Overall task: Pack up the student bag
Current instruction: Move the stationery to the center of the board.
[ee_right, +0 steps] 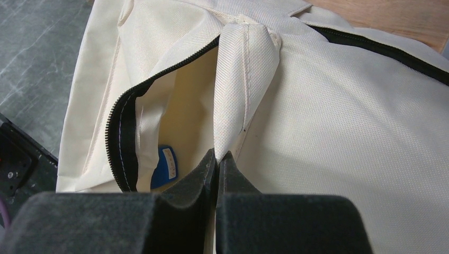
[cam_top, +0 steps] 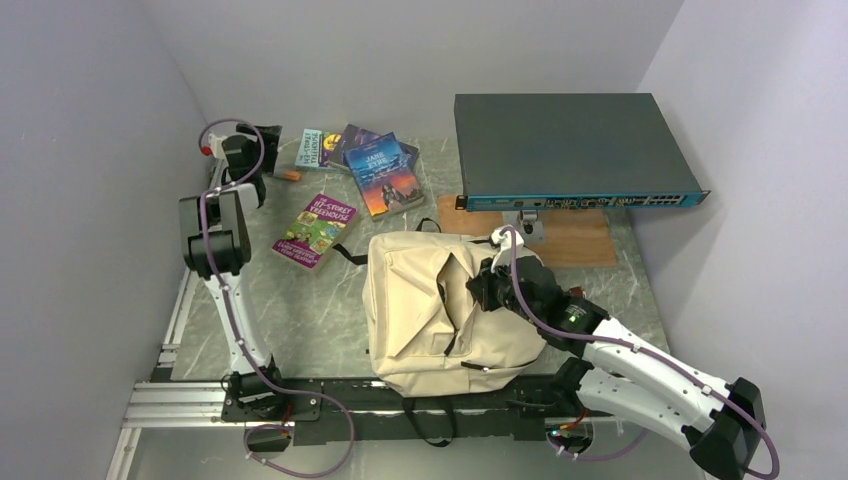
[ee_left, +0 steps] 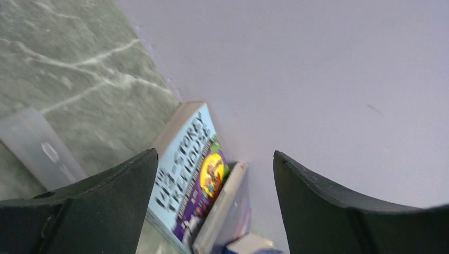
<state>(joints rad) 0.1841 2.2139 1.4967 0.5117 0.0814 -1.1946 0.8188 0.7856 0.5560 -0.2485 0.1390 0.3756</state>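
Note:
The cream student bag (cam_top: 450, 310) lies in the middle of the table, its main zipper open. My right gripper (cam_top: 487, 285) is shut on a fold of the bag's fabric (ee_right: 246, 79) beside the opening, the gripper (ee_right: 218, 156) holding that flap up. A blue label (ee_right: 165, 166) shows inside. My left gripper (cam_top: 262, 140) is at the far left back by the wall. It stands open (ee_left: 214, 156), and past its fingers a light-blue Treehouse book (ee_left: 188, 169) lies beside another book (ee_left: 227, 211). Nothing is between the jaws.
More books lie at the back: a dark purple one (cam_top: 355, 140), a blue one (cam_top: 388, 175), and a purple-green one (cam_top: 316, 230) nearer the bag. A small orange item (cam_top: 290, 176) sits by them. A network switch (cam_top: 570, 150) rests over a wooden board (cam_top: 570, 240) at the back right.

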